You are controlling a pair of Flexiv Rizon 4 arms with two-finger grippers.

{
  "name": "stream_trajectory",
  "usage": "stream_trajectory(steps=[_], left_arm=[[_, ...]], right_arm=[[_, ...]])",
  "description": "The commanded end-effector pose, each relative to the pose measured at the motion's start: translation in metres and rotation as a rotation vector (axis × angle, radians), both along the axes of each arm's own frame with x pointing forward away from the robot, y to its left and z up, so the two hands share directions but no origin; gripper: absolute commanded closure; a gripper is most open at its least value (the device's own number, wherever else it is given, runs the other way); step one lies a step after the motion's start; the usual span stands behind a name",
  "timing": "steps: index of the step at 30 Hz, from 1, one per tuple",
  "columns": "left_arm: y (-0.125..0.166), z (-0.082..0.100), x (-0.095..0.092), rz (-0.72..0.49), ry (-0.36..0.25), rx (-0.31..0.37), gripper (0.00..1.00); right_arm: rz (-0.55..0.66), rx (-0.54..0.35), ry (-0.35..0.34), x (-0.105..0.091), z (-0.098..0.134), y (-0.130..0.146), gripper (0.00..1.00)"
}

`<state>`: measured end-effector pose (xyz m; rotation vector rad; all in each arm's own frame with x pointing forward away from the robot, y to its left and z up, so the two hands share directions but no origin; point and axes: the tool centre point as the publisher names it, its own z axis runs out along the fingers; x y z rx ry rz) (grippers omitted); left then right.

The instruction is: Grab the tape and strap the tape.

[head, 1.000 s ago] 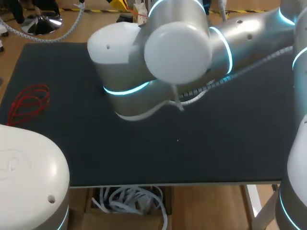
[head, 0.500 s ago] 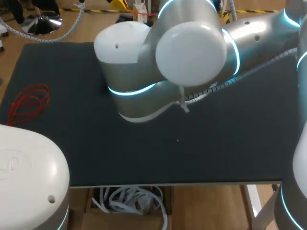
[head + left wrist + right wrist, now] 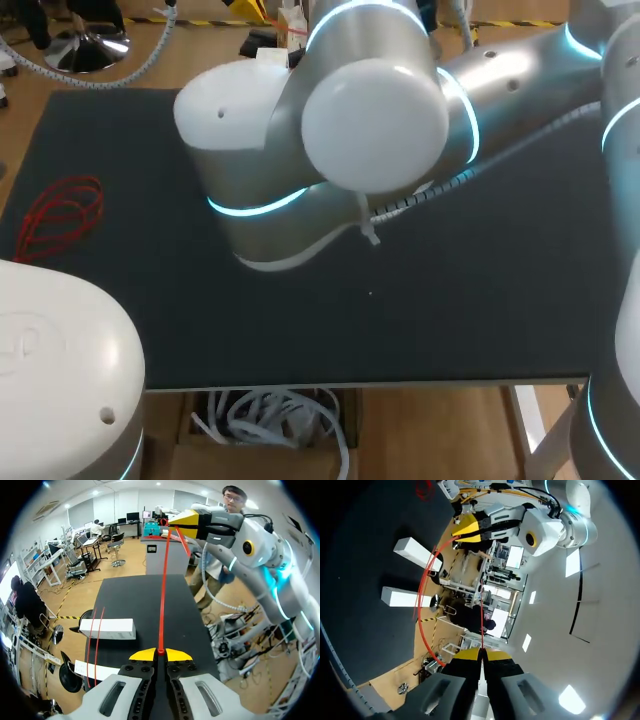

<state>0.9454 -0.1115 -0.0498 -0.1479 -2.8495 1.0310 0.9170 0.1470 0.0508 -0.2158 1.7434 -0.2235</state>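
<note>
1. Tape (image 3: 163,590), red, strung between left gripper (image 3: 160,653) and right gripper (image 3: 481,652) above black table (image 3: 130,600): seen from wrists only. From head, hidden behind right arm (image 3: 340,140); only red coil (image 3: 60,212) seen, at left.
2. Right arm's elbow shifted left since half a second ago.
3. Both claws pinched narrow on tape.

Readable text: none | white boxes (image 3: 107,628) on the table (image 3: 135,597): no legible print | red tape (image 3: 162,600): no lettering legible
</note>
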Motion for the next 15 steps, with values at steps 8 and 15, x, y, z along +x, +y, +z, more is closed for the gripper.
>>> stream_trajectory(steps=[8, 15], left_arm=[[0.000, 0.001, 0.000, 0.000, 0.001, 0.004, 1.00], [0.000, 0.001, 0.000, 0.000, 0.001, 0.004, 1.00]], right_arm=[[-0.022, -0.047, 0.007, -0.002, -0.016, 0.010, 1.00], [-0.031, -0.076, 0.017, 0.009, -0.031, 0.018, 1.00]])
